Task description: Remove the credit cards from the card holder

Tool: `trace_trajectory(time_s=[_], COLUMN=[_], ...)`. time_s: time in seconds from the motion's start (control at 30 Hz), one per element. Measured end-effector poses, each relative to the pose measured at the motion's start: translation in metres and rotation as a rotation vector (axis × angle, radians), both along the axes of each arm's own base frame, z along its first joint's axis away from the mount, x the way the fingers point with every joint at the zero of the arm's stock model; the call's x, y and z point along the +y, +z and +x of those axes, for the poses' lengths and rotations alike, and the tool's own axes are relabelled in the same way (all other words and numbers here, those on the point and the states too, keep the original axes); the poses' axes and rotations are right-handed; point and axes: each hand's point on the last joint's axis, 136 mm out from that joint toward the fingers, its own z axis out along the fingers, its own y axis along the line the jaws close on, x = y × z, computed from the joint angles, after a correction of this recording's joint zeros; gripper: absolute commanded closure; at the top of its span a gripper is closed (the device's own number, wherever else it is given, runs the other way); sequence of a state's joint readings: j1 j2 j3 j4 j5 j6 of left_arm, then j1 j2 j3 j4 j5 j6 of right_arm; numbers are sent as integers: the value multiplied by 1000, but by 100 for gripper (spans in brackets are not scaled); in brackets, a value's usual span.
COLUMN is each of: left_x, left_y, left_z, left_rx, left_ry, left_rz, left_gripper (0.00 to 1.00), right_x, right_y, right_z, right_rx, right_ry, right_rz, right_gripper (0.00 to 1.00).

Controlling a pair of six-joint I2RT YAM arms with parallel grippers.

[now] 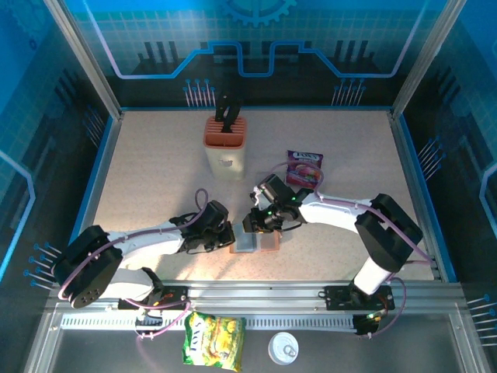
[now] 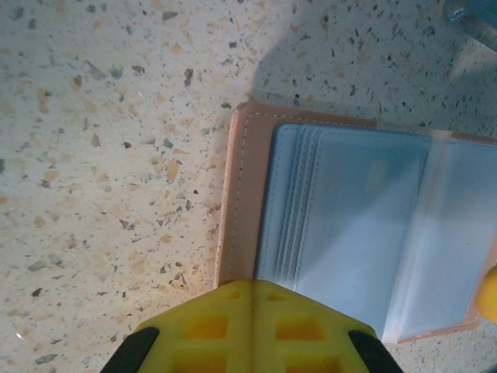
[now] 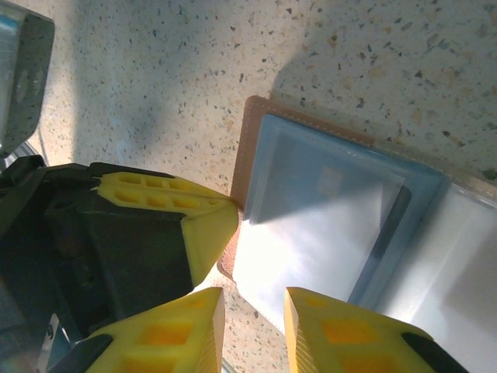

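Two grippers are meeting at the card holder (image 1: pixel 255 242), which is lying open and flat near the middle of the surface's (image 1: pixel 155 171) near edge, its long side running along that edge. We are pressing our left gripper (image 2: pixel 252 299), fingers closed together with nothing between them, onto the holder's left border, pinning it down. Our right gripper (image 3: pixel 254 305) is hovering over that same left half with a narrow gap between its fingers, and only surface and the holder's corner are showing in that gap. One pale credit card (image 3: pixel 326 210), chip up, is sitting in the grey-blue pocket just ahead of those fingertips; whether more are lying beneath it we cannot tell. We are judging the right arm the one to pull, since the card is lying straight in front of it.
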State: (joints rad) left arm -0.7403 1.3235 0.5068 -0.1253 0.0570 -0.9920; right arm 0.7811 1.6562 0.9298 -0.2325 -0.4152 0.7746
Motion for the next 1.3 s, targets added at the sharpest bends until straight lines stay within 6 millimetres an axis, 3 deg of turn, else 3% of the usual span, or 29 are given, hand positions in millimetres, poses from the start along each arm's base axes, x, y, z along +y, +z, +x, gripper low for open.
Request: trace_trajectory(time_s=[0.77, 1.3], left_x=[1, 2], left_y=[-6, -6], left_z=[-2, -2], left_rx=[15, 16], left_ry=[0, -1], left_rz=[13, 15], left_gripper=[99, 100], right_x=[5, -8], right_y=[-18, -31], right_z=[-7, -12], right_rx=[59, 89], right_ry=[15, 9], right_rz=[-36, -123], right_gripper=[68, 69])
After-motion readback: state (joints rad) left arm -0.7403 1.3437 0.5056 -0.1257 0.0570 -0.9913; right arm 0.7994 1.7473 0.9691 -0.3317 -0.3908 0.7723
